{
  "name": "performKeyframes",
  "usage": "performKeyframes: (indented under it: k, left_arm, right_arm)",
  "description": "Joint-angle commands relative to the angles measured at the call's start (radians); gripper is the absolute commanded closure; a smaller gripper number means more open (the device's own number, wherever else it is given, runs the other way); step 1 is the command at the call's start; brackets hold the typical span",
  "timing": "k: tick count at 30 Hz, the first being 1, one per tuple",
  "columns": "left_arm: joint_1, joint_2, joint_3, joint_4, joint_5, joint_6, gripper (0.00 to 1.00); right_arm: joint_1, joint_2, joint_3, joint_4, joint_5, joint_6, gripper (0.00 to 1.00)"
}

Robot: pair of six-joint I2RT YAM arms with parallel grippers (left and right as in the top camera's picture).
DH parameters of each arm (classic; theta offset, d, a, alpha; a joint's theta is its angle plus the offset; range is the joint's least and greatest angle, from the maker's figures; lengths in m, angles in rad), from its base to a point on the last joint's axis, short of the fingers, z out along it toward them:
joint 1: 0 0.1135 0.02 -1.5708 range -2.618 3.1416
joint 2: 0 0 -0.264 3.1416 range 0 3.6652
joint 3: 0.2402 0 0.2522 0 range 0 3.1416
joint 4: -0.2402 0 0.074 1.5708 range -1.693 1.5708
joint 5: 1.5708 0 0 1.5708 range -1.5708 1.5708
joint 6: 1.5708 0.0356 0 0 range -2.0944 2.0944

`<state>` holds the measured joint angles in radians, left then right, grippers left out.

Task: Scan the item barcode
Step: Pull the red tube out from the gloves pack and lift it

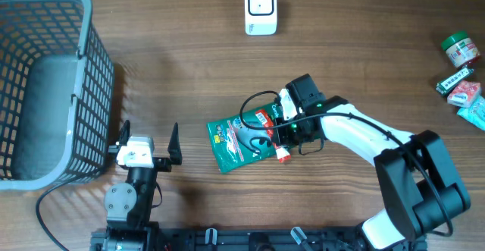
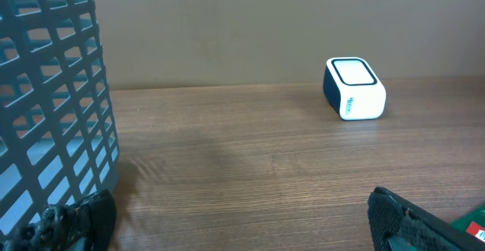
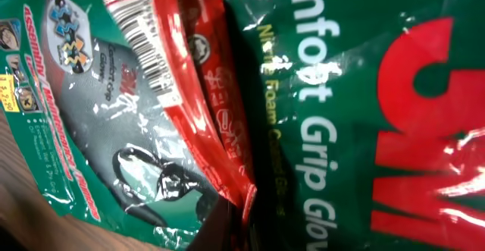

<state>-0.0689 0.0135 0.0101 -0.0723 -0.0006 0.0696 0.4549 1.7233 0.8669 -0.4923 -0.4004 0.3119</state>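
Green glossy plastic, a flat pack of grip gloves (image 1: pixel 241 141) with a red band and white lettering, is lying near the middle of the brown wood-grain table (image 1: pixel 189 69). The right gripper (image 1: pixel 276 126) is pinching a separate red packet on top of the pack with its jaws closed on it, and the film is bunching up there. From the overhead view it is not clear whether that packet is lifting off the pack. In the right wrist view the pack (image 3: pixel 341 114) is filling nearly the whole frame, and a white printed barcode (image 3: pixel 148 42) is showing on the red packet near the top, facing the camera. A small yellow price sticker (image 3: pixel 9 92) is sitting at the pack's left edge.

The white box-shaped barcode scanner with a dark panel (image 1: pixel 260 8) is standing at the far edge of the table, well apart from the pack; the left wrist camera is catching it (image 2: pixel 355 89) too.

The left gripper (image 1: pixel 149 139) is resting near the front edge with its jaws spread wide and holding nothing, just beside the tall grey plastic lattice basket (image 1: pixel 91 61).

A small green-lidded jar (image 1: pixel 460 49) and several small wrapped packets (image 1: pixel 462 90) are lying at the far right.
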Motion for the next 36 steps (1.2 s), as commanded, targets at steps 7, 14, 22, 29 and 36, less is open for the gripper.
performKeyframes:
  k: [7,14,22,29,36]
  left_arm:
    - [0.004,-0.009,-0.005,-0.003,0.015,-0.006,0.0]
    - [0.003,-0.009,-0.005,-0.003,0.015,-0.006,0.0]
    - [0.004,-0.009,-0.005,-0.003,0.015,-0.006,0.0]
    - [0.004,-0.009,-0.005,-0.003,0.015,-0.006,0.0]
    - [0.004,-0.009,-0.005,-0.003,0.015,-0.006,0.0]
  right_arm:
    - [0.006,-0.408,0.03,-0.104,0.006,-0.047,0.95]
    - [0.006,-0.626,0.029,-0.217,-0.021,-0.087,0.95]
    - [0.006,-0.793,0.029,-0.293,-0.1,-0.085,0.95]
    - [0.006,-0.833,0.029,-0.341,-0.088,-0.09,0.95]
    - [0.006,-0.745,0.024,-0.097,0.448,-0.101,0.95]
